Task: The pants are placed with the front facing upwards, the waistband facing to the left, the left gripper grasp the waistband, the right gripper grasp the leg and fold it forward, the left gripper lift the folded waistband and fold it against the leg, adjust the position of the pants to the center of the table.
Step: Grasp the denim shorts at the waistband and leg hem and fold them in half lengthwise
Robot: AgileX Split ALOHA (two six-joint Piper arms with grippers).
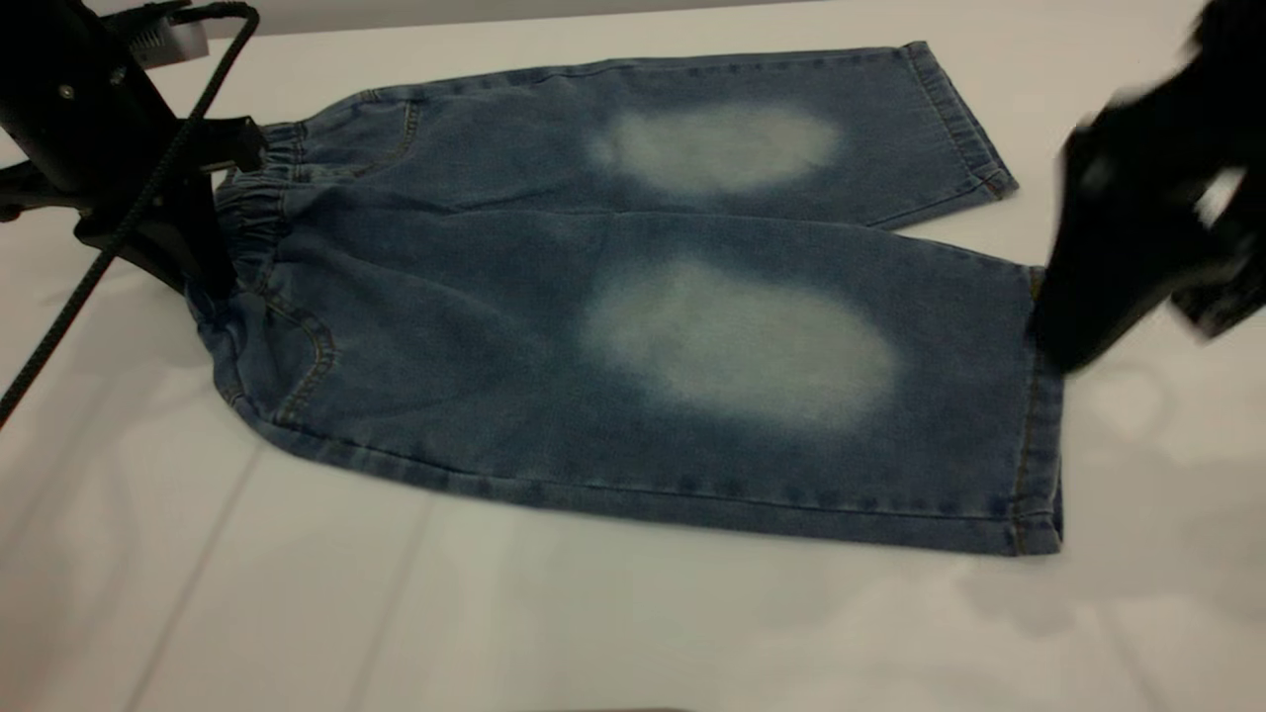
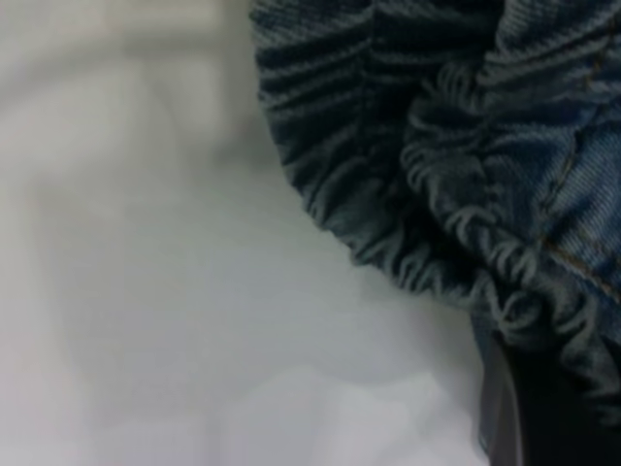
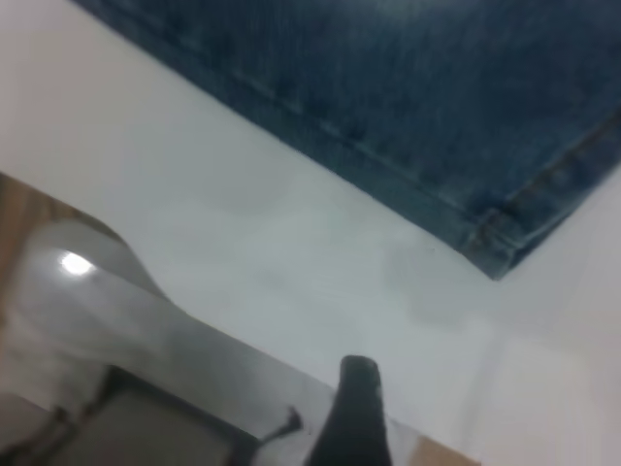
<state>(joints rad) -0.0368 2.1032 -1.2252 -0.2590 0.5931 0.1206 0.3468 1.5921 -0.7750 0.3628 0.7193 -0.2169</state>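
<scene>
On a white table (image 1: 613, 613), a small pair of blue denim pants (image 1: 554, 297) lies flat with the front facing up. Each leg front has a pale faded oval. The gathered waistband (image 1: 252, 213) points toward the left side of the exterior view, and the two legs run toward the right, the far one angled slightly away from the near leg (image 1: 791, 396).

The left gripper (image 1: 213, 213) is down at the waistband. One black finger sits just above the ruffled band and another comes down in front of it, so the jaws stand partly apart with the band between them; whether they actually pinch the fabric cannot be told. The left wrist view shows the ruffled elastic close up, bunched and puckered, with a black fingertip (image 2: 543, 417) against its edge.

The right gripper (image 1: 1078, 326) is blurred, its tip at the hem of the near leg. How far it is open cannot be told.
</scene>
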